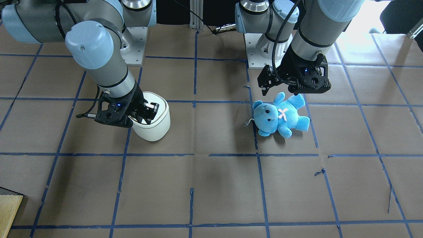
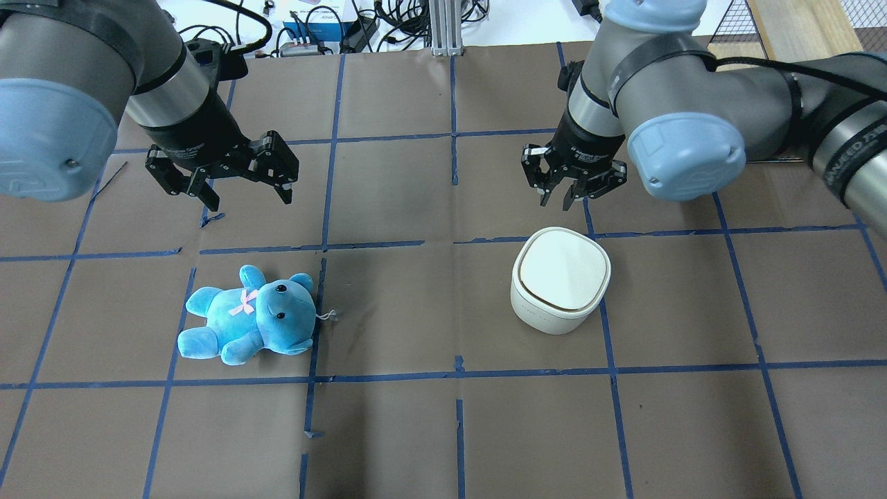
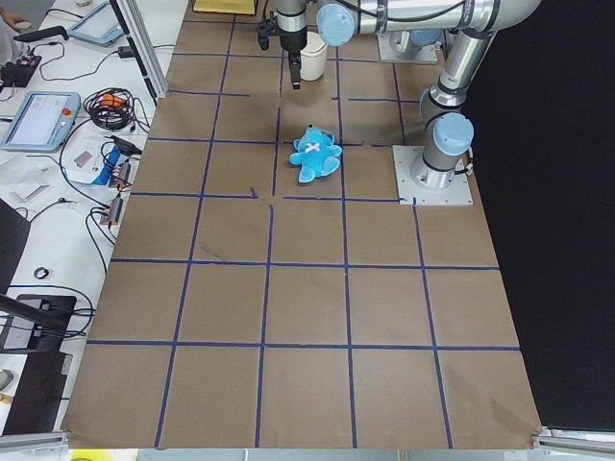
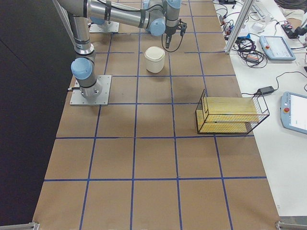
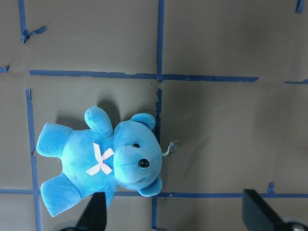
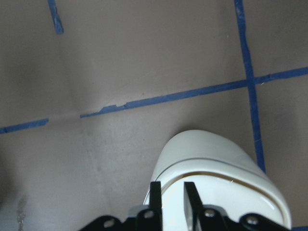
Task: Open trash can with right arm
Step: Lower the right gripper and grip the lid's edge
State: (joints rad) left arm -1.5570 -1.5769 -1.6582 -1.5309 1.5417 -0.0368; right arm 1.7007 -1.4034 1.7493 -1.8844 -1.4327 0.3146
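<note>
Bin (image 2: 560,281) located right of table centre, lid closed. Judged light, rigid, smooth plastic; sliding likely if pushed sideways. Lid edge opposite hinge advised as contact point; hinge side cannot be told. Right gripper (image 2: 574,181) positioned above bin's far edge, jaws narrow, nothing held. Left gripper (image 2: 220,170) jaws wide, empty.

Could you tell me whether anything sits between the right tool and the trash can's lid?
Nothing visible does. The right tool hangs just above the far edge of the trash can, whose lid is shut; the blue teddy bear lies well aside.
</note>
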